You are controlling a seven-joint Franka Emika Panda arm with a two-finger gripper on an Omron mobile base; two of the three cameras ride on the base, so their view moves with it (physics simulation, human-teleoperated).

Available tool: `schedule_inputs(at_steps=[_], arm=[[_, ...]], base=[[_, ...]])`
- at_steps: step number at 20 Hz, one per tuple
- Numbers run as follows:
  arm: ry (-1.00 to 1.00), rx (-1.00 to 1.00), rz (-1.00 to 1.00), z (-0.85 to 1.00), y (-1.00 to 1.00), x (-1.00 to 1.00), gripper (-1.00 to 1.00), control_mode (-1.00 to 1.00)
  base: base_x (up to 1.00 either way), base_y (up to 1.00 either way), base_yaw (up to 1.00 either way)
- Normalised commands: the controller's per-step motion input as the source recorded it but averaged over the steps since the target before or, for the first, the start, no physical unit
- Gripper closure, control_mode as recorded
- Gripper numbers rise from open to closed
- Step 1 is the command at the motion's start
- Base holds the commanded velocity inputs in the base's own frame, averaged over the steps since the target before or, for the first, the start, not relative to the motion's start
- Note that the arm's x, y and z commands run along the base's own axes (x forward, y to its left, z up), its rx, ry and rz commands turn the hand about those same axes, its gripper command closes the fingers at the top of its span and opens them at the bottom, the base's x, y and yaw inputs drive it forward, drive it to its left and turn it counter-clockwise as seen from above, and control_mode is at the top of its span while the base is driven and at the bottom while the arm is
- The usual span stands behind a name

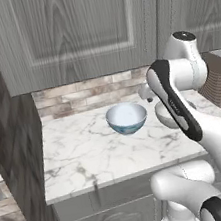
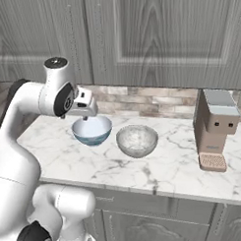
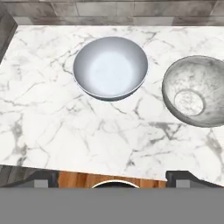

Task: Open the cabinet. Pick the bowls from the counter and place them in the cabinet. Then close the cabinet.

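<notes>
two bowls sit side by side on the marble counter (image 1: 83, 152): a blue bowl (image 1: 127, 118) and a speckled bowl (image 2: 137, 140), near but apart. above them the grey cabinet (image 1: 74, 27) has both doors closed. the gripper (image 2: 85, 108) hangs in front of the blue bowl, jaws spread wide, holding nothing.

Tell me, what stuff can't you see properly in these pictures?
- Speckled bowl: in the left base view the arm covers most of it.
- Cabinet: its top is cut off by the upper edge in both base views, and the shut doors hide the inside.
- Gripper: in the hand view just its finger tips poke up, standing wide apart.
- Coffee machine: in the left base view the right edge cuts it off.
</notes>
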Motion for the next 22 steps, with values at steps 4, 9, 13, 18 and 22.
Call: schedule_inputs(at_steps=[4, 9, 13, 18, 22], arm=[[-0.13, 0.00, 0.00, 0.23, -0.37, -0.29, -1.00, -1.00], [-0.03, 0.00, -0.02, 0.19, -0.35, -0.01, -1.00, -1.00], [-0.16, 0.00, 0.00, 0.36, -0.38, 0.00, -1.00, -1.00], [-0.19, 0.00, 0.00, 0.47, -0.32, 0.00, -1.00, -1.00], [-0.16, 0.00, 0.00, 0.40, -0.21, 0.00, -1.00, -1.00]], base=[[0.00, 0.00, 0.00], [0.00, 0.00, 0.00], [0.00, 0.00, 0.00], [0.00, 0.00, 0.00], [0.00, 0.00, 0.00]])
